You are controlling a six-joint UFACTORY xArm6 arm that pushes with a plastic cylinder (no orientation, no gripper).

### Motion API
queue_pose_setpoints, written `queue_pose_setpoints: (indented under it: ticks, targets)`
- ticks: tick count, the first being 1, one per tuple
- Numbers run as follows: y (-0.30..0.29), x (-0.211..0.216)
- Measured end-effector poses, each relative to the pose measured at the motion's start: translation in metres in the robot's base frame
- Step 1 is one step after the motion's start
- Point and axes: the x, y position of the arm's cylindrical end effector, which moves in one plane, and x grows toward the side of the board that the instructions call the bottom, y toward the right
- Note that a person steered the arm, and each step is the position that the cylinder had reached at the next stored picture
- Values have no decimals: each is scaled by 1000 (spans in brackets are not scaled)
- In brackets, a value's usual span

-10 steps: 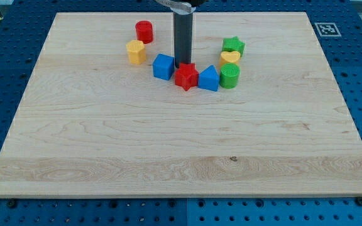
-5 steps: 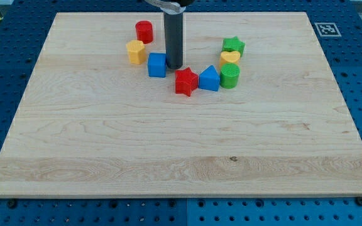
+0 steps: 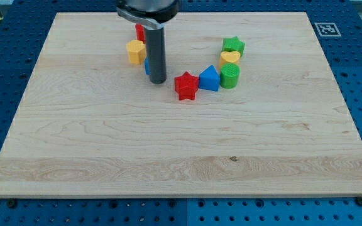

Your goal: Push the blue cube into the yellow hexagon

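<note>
The yellow hexagon sits near the view's top left of the wooden board. The blue cube is almost wholly hidden behind my rod; only a thin blue sliver shows at the rod's left edge, just below and right of the hexagon. I cannot tell whether the two touch. My tip rests on the board in front of the cube, on its near side, left of the red star.
A red cylinder peeks out behind the arm above the hexagon. To the right of the red star stand a blue pointed block, a green cylinder, a yellow heart and a green star.
My tip has moved left from beside the red star, pushing the blue cube left toward the yellow hexagon. The red star shifted slightly down. The rod now covers the cube.
</note>
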Motion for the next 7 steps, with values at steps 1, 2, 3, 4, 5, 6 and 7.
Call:
queue_pose_setpoints:
  ticks: [1, 2, 3, 4, 5, 6, 7]
  targets:
    - [6, -10]
    - [26, -10]
    - [43, -28]
    - [41, -53]
    - [40, -68]
    - [14, -57]
    - [6, -57]
